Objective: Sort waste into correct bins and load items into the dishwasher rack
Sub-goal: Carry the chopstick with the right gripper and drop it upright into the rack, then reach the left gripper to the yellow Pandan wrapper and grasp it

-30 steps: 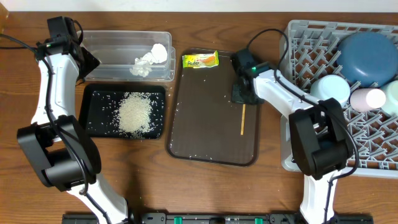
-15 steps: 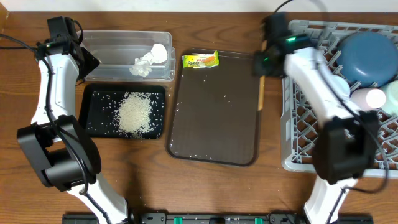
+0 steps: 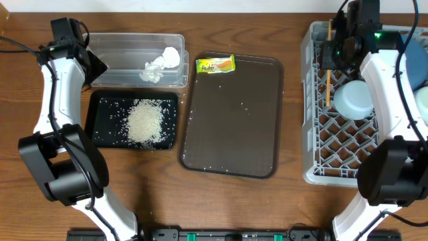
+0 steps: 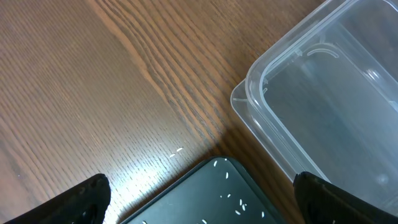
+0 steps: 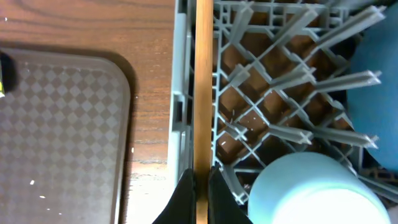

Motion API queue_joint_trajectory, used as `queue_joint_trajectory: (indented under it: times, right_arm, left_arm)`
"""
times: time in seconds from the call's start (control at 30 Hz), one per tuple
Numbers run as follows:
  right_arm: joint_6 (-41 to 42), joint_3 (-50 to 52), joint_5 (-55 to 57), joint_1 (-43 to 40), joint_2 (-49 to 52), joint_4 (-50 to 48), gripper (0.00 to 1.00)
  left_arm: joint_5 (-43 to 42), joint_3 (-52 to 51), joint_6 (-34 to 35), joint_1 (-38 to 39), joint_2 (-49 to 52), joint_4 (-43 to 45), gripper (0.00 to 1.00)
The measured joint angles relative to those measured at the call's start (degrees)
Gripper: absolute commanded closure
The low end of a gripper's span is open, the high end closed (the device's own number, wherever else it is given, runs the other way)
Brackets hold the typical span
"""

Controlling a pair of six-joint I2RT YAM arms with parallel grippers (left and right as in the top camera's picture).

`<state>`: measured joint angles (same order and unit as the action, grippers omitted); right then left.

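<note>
The right gripper (image 5: 200, 186) is pinched tight on the thin orange stick (image 5: 202, 93), at the upper right of the overhead frame. The stick runs straight up the frame along the inside of the left wall of the grey rack (image 3: 314, 134). Whether it touches the lattice cannot be told. Just beside it in the rack sits a pale blue bowl (image 3: 353, 98), with the dark blue plate (image 5: 379, 93) at the right edge.

The left gripper (image 4: 205, 205) stands spread wide with nothing between its fingers, at the upper left over a corner of the clear tub (image 3: 127, 50) and the black tray (image 3: 100, 107). The tub holds the crumpled tissue (image 3: 160, 65), the black tray the rice heap (image 3: 145, 122).

At centre lies the brown serving tray (image 3: 234, 120), speckled with stray grains, the snack wrapper (image 3: 215, 64) on its upper left corner. Everything rests on a wood-grain table (image 3: 294, 20).
</note>
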<state>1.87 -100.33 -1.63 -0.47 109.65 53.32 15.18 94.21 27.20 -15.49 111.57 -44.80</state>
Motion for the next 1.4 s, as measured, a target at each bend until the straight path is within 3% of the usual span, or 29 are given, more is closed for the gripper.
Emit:
queue_joint_trajectory:
  times: [0.07, 0.13, 0.27, 0.57, 0.77, 0.87, 1.07, 1.23, 1.4]
  right_arm:
    - [-1.18, 0.28, -0.39, 0.07, 0.37, -0.46, 0.5]
    - [-1.62, 0.46, -0.81, 0.07, 0.59, -0.48, 0.37]
    - [-2.56, 0.68, -1.22, 0.07, 0.61, -0.68, 0.3]
    - [-0.61, 0.7, -6.54, 0.52, 0.61, -2.82, 0.25]
    - [1.38, 0.76, -13.18, 6.75, 0.61, -10.51, 0.05]
    - [3.52, 0.76, -11.96, 10.64, 0.61, -12.07, 0.01]
    - [12.96, 0.76, -2.89, 14.95, 0.61, -12.59, 0.01]
    - [16.96, 0.76, 4.87, 11.61, 0.61, -13.42, 0.01]
    - [18.49, 0.76, 9.27, 2.03, 0.61, -12.35, 0.01]
  left_arm:
    - [0.0, 0.0, 0.0, 0.0, 0.0, 0.0, 0.04]
    - [0.0, 0.0, 0.0, 0.0, 0.0, -0.02, 0.04]
    - [0.0, 0.0, 0.02, 0.0, 0.0, 0.0, 0.04]
    - [0.0, 0.0, 0.0, 0.0, 0.0, 0.0, 0.04]
    - [0.0, 0.0, 0.0, 0.0, 0.0, -0.02, 0.04]
    - [0.0, 0.0, 0.0, 0.0, 0.0, -0.02, 0.04]
    - [0.0, 0.0, 0.02, 0.0, 0.0, 0.0, 0.04]
    - [0.0, 0.0, 0.0, 0.0, 0.0, 0.0, 0.04]
    - [0.0, 0.0, 0.0, 0.0, 0.0, 0.0, 0.04]
